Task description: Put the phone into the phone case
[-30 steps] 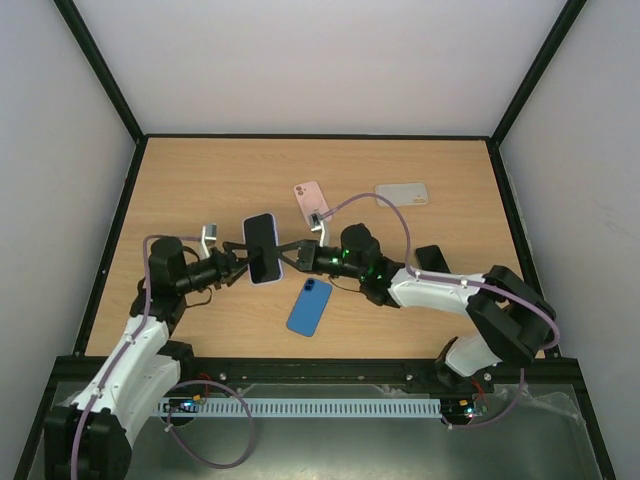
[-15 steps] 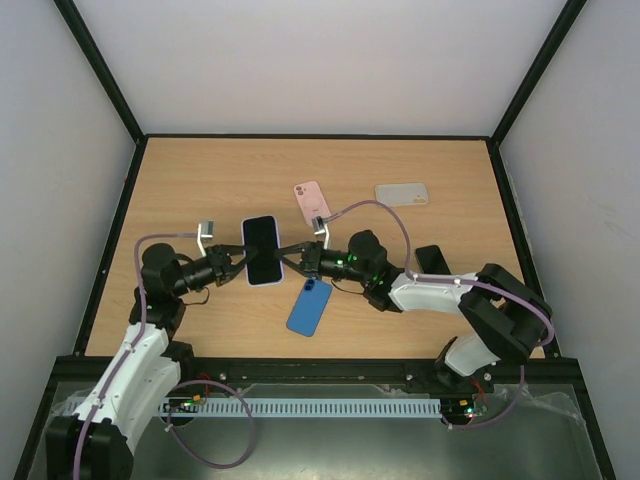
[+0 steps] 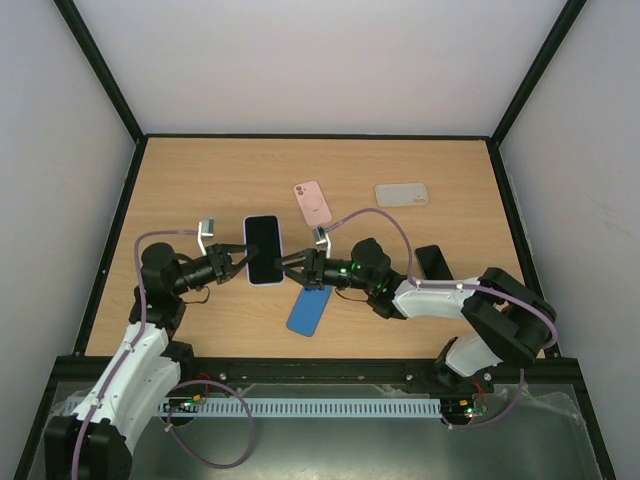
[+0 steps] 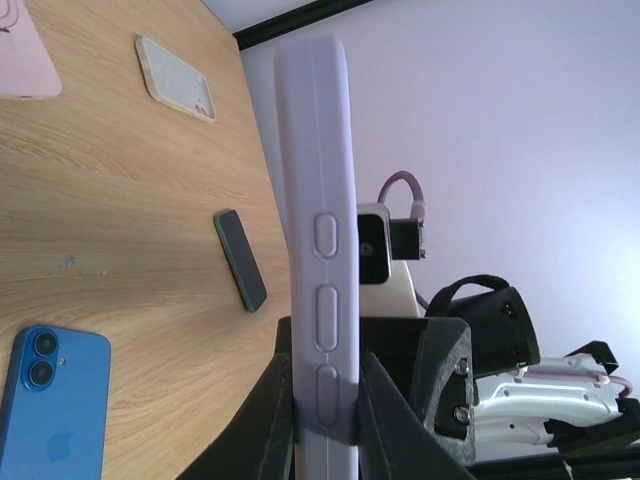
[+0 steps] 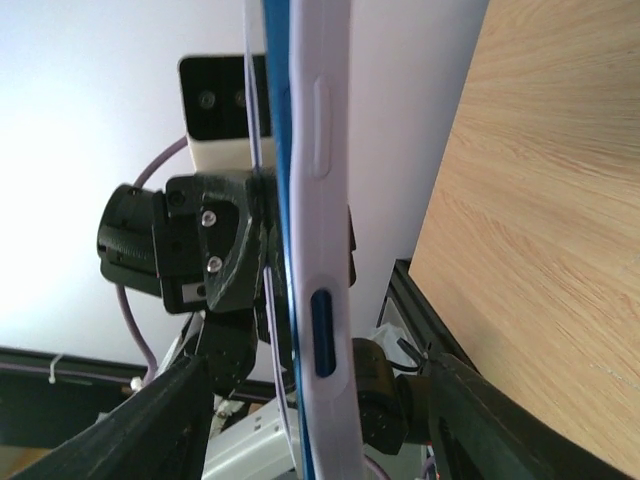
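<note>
i see the phone [image 3: 262, 247], dark screen up, sitting in the lavender case [image 4: 318, 200] between the two arms, and it looks to be held well above the table [image 3: 450, 160]. its long axis runs from the near side towards the far edge, so each arm faces one long side.

the left gripper [image 3: 236, 262] is clamped on the case's left long edge. in the left wrist view both jaws press the edge by the side buttons.

the right gripper [image 3: 288, 266] is right at the opposite long edge with its jaws spread. in the right wrist view its fingers [image 5: 175, 415] stand wide on either side of the case edge and do not seem to touch it. a thin blue strip lies along that edge, and i can't tell whether it is the phone's rim not yet seated.

the right arm is raised and stretched leftward over the blue phone [image 3: 310, 305]. the left forearm angles up from its base, wrist turned right. i judge the next squeeze belongs to the right gripper, closing across the case's thickness.
</note>
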Controlling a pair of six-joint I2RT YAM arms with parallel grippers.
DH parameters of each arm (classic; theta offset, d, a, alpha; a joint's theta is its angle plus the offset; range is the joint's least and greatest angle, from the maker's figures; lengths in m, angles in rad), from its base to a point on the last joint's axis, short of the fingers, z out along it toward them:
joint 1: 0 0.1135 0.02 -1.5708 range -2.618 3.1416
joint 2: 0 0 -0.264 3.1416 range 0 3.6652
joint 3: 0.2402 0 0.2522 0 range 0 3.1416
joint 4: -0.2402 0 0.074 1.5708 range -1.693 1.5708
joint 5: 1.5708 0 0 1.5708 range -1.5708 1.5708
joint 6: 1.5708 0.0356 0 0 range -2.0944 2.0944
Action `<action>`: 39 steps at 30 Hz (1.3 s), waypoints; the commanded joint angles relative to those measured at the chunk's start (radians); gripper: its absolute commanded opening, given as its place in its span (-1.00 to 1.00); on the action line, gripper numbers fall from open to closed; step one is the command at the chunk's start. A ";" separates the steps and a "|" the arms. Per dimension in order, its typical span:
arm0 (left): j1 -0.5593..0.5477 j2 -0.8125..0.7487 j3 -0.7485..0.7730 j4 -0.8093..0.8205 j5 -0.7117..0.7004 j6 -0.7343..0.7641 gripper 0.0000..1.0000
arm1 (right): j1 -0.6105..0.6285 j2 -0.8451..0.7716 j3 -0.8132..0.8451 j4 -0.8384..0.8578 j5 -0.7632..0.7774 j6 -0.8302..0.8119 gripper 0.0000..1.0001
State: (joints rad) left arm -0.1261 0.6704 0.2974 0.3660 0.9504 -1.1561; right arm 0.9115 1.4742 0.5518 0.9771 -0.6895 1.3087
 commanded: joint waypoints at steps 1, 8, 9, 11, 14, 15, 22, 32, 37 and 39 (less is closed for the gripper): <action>-0.004 -0.009 0.049 0.101 0.011 -0.001 -0.95 | 0.022 -0.035 -0.013 0.021 -0.014 -0.016 0.12; -0.008 -0.016 0.052 0.073 -0.003 0.031 -0.95 | 0.024 -0.027 -0.013 0.061 -0.019 0.023 -0.45; -0.010 -0.021 0.056 0.043 -0.021 0.061 -0.95 | 0.024 -0.025 -0.016 0.074 -0.022 0.032 -0.56; -0.010 -0.030 0.062 -0.015 -0.048 0.112 -0.95 | 0.024 -0.024 -0.021 0.092 -0.020 0.046 -0.77; -0.013 -0.024 0.070 -0.068 -0.055 0.163 -0.95 | 0.024 -0.034 -0.030 0.106 -0.004 0.059 -0.96; -0.013 -0.022 0.072 -0.078 -0.052 0.173 -0.95 | 0.024 -0.038 -0.031 0.105 -0.001 0.060 -0.96; -0.015 -0.016 0.075 -0.071 -0.018 0.173 -0.95 | 0.024 -0.070 -0.020 -0.014 0.017 -0.035 -0.74; -0.048 -0.017 0.090 0.014 0.100 0.138 -0.95 | -0.028 -0.238 0.075 -0.506 0.174 -0.320 0.23; -0.114 -0.013 0.115 0.020 0.120 0.148 -0.95 | -0.055 -0.276 0.100 -0.533 0.143 -0.344 0.35; -0.141 -0.004 0.121 0.026 0.127 0.148 -0.95 | -0.056 -0.288 0.107 -0.515 0.125 -0.342 0.35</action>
State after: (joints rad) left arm -0.2268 0.6693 0.3592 0.3050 1.0241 -1.0241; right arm 0.8612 1.2175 0.6170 0.5018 -0.5461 1.0134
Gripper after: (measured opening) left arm 0.111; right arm 0.675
